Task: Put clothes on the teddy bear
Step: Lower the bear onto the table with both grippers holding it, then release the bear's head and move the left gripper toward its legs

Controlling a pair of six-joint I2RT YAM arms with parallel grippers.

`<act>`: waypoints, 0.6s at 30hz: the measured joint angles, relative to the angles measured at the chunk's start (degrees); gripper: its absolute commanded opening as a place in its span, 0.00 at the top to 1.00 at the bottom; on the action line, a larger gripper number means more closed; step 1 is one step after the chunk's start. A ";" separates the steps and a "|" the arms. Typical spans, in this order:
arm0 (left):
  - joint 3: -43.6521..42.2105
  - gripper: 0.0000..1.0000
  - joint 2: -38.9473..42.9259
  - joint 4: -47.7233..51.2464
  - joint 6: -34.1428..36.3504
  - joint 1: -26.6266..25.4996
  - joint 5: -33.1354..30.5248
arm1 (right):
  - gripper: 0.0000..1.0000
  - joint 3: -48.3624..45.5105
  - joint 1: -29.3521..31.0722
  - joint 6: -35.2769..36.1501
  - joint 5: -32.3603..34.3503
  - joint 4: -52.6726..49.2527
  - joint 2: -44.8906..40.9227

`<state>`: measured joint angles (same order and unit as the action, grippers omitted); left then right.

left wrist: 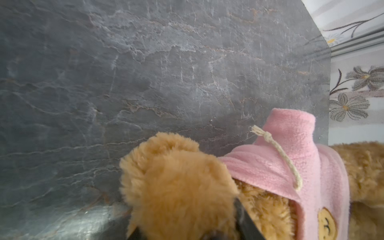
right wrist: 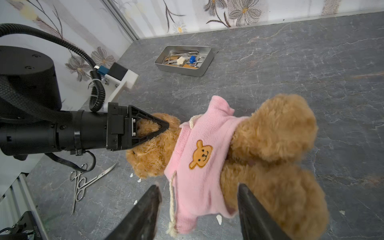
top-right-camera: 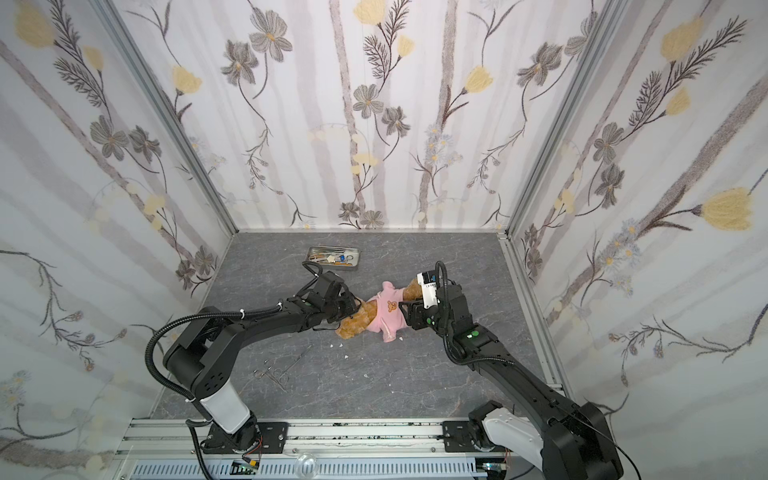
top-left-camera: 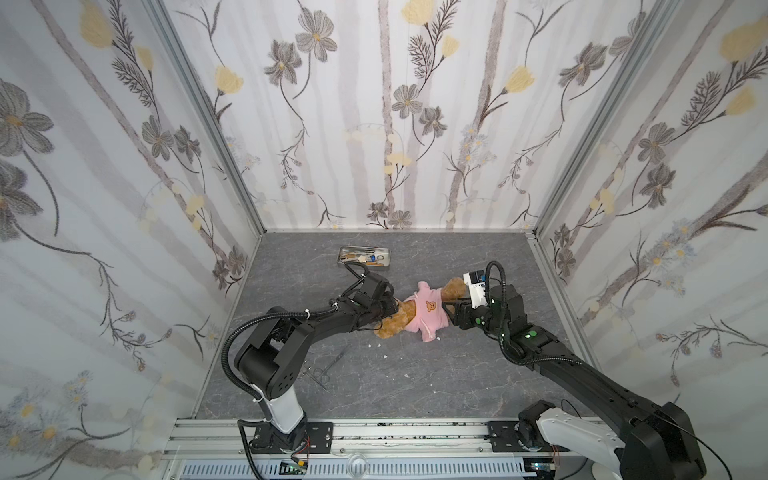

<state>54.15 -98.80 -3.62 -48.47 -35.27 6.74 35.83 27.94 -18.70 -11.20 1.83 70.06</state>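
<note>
The golden-brown teddy bear [top-left-camera: 392,326] [top-right-camera: 353,326] lies on its back on the grey table in both top views. Its head points toward my left arm and its legs [right wrist: 276,128] toward my right arm. A pink shirt [top-left-camera: 424,311] [right wrist: 199,166] with an orange bear-face emblem covers its torso. One sleeve [left wrist: 291,120] sticks up with no paw showing. My left gripper [top-left-camera: 392,309] [left wrist: 187,220] is at the bear's head [left wrist: 176,176], jaws apart with fur between them. My right gripper [top-left-camera: 451,309] [right wrist: 198,187] is open, its jaws empty and held well above the bear.
A metal tray [top-left-camera: 384,266] [right wrist: 180,69] of small tools stands toward the back wall. Scissors and forceps [top-left-camera: 328,365] [right wrist: 83,182] lie on the table in front of the left arm. Small white scraps [top-left-camera: 379,345] are scattered near the bear. Flowered walls close in three sides.
</note>
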 measured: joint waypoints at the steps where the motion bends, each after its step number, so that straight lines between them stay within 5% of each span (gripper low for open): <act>1: 0.00 0.33 0.17 0.00 0.39 0.04 0.31 | 0.38 -0.17 0.07 -0.02 0.07 0.28 0.22; 9: -2.38 0.00 5.62 0.07 5.73 2.01 0.92 | 0.42 -1.57 -0.15 -1.49 -2.49 2.03 10.95; 18: -5.86 0.11 18.93 0.44 18.53 0.92 -10.32 | 0.44 -1.57 -3.61 -2.97 -8.15 4.46 13.44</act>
<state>48.29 -79.88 -3.18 -29.93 -34.35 -3.57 34.26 24.34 -21.67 -19.35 6.28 83.50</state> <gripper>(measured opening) 0.923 0.552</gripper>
